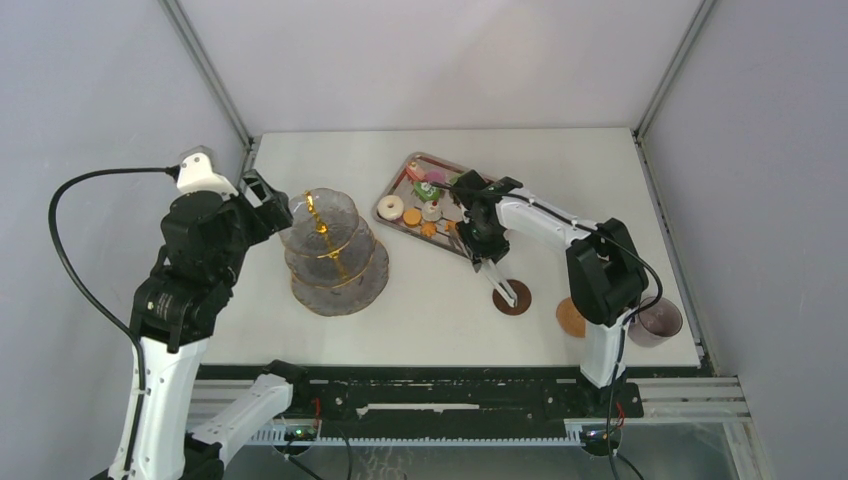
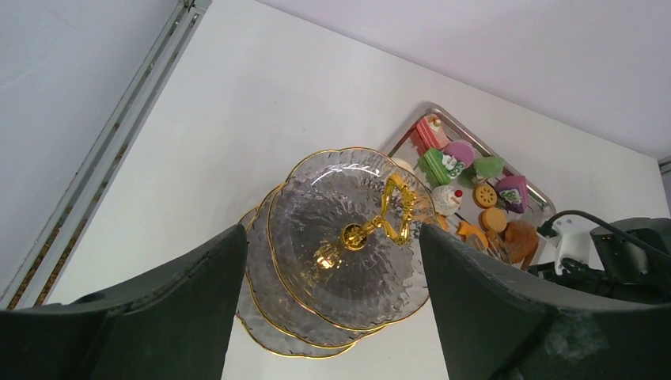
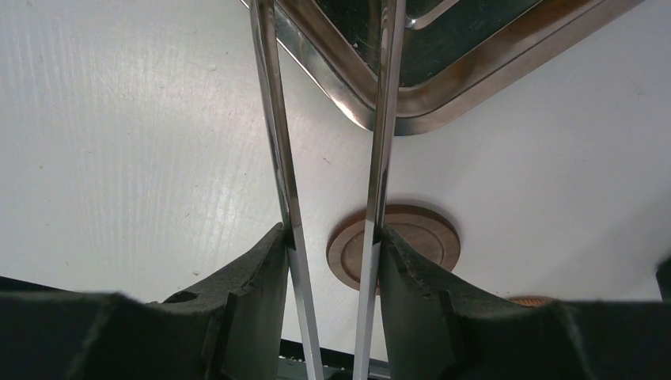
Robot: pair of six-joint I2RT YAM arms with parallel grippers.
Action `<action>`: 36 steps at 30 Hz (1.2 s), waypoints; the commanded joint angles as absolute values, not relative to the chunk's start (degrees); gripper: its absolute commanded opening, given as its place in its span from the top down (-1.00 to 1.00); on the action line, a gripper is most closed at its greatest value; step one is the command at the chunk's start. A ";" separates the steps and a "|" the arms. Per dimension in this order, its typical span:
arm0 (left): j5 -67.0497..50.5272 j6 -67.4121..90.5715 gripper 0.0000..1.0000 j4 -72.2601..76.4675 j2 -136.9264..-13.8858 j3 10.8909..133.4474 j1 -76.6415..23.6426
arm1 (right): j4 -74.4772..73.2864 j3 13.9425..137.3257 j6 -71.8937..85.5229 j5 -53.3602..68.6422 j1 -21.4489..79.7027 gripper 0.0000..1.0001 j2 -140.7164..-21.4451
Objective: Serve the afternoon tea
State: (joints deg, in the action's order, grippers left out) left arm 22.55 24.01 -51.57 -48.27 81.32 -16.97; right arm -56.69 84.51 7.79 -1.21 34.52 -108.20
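Cakes (image 1: 428, 185) on tray (image 1: 392, 185) beside right claw (image 3: 332, 236), tongs (image 3: 273, 119) in its grip; left claw (image 1: 268, 200) agape, empty.

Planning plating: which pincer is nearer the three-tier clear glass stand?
Left: the left pincer hovers beside the stand; the right pincer holds long metal tongs near the rectangular steel tray.

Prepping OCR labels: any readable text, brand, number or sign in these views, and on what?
No readable text in any view.
Green cake and purple cake: white marks, too small to read as letters.
Steel tray, glass stand, coaster, cup, tongs: no markings visible.
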 commanded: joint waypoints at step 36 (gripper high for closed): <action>4.95 27.74 -0.71 -50.82 -50.71 75.47 9.55 | -54.50 82.36 7.81 -4.71 34.63 1.00 -93.64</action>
State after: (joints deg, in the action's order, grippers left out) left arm 8.60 25.85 -52.45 -50.37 78.89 6.11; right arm -56.14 82.06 7.73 -2.94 34.52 -97.93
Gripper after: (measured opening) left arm 0.852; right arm 0.454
